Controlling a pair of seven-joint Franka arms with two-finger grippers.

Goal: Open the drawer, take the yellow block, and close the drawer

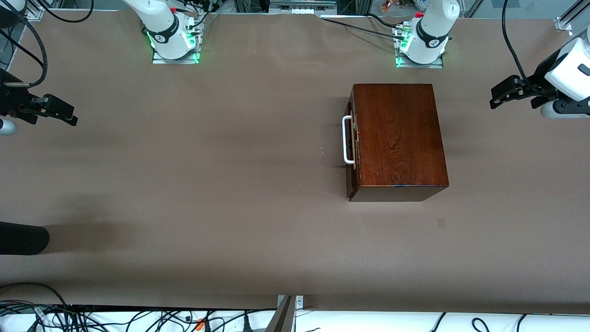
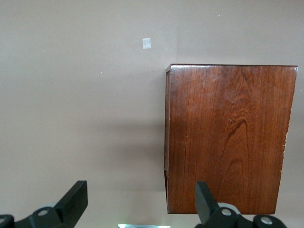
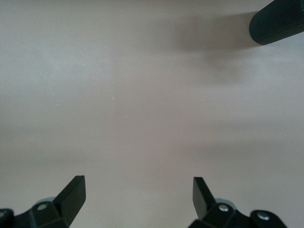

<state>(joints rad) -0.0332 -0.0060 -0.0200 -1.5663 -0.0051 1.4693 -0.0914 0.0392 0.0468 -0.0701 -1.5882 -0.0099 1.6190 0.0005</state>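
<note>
A dark reddish-brown wooden box (image 1: 398, 138) stands on the table near the left arm's base. Its drawer (image 1: 353, 177) is pushed in, and the white bar handle (image 1: 346, 140) faces the right arm's end of the table. The yellow block is hidden. My left gripper (image 1: 511, 94) hangs open and empty over the left arm's end of the table, apart from the box. The left wrist view shows the left gripper (image 2: 141, 194) and the box top (image 2: 228, 137). My right gripper (image 1: 60, 113) is open and empty over the right arm's end; in its own view the right gripper (image 3: 138, 192) is over bare table.
A black ribbed cylinder (image 1: 23, 238) reaches in over the table at the right arm's end, also visible as the cylinder (image 3: 280, 21) in the right wrist view. A small pale mark (image 1: 441, 222) lies on the brown table cover (image 1: 230, 184), nearer to the front camera than the box.
</note>
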